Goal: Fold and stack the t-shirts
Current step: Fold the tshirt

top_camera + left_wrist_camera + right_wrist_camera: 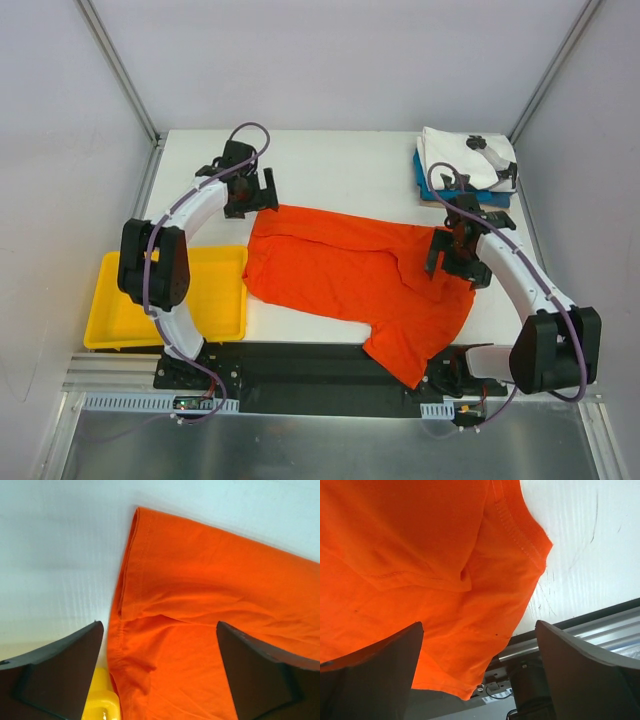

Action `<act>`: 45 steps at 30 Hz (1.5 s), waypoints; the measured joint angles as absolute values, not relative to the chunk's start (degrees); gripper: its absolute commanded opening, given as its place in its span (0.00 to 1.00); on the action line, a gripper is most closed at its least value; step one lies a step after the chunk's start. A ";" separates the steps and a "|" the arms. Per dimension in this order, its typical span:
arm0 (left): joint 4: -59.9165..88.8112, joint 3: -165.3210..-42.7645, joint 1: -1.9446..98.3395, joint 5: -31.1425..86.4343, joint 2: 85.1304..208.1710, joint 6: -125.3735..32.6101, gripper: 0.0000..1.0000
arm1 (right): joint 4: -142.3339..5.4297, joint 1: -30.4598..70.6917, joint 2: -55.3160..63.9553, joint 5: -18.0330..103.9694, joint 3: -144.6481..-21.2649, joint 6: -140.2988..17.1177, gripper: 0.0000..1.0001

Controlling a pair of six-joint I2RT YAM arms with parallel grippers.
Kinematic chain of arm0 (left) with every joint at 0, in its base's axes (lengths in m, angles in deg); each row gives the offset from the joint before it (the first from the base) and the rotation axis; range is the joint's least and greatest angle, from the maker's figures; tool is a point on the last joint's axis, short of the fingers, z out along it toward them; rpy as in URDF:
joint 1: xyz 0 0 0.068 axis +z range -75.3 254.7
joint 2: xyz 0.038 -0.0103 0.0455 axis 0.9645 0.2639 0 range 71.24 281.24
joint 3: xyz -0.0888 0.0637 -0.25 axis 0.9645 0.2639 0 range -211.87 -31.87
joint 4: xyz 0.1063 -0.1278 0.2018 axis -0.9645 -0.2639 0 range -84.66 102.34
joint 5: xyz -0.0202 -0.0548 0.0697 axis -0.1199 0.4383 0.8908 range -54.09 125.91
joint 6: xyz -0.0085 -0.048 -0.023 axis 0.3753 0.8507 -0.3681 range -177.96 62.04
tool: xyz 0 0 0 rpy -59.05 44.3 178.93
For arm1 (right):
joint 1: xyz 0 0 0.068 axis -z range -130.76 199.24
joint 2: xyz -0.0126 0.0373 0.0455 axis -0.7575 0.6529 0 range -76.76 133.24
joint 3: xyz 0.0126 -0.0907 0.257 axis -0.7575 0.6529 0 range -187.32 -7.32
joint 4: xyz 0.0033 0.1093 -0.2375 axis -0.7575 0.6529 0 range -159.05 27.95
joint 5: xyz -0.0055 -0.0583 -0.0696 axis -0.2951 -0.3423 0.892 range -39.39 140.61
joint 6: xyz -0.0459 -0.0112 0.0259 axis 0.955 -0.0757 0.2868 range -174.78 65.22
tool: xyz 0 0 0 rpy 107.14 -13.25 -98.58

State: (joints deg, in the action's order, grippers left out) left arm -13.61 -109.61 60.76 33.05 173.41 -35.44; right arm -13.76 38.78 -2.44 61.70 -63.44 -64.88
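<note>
Overhead, a yellow tray [130, 320] sits left on the white table [340, 160]; white shirt [460, 155] over blue shirt [440, 188] far right; orange shirt [350, 270] spreads mid-table between both arms. Left gripper [160, 675] hovers spread above the shirt's edge. Right gripper [480, 675] hangs spread over its sleeve

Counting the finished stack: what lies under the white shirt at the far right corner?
A folded teal-blue shirt shows at the edges beneath the white shirt. Anything lower in the pile is covered.
</note>
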 measured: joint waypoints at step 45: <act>-14.44 -131.55 57.48 17.47 196.78 -32.51 0.99 | -18.28 53.58 46.94 52.08 -103.66 -56.51 0.97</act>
State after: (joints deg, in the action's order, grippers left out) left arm -14.44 -131.55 57.48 17.47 196.78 -32.51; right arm -18.28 53.58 46.94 52.08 -103.66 -56.51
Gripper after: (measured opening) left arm 0.993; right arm 0.968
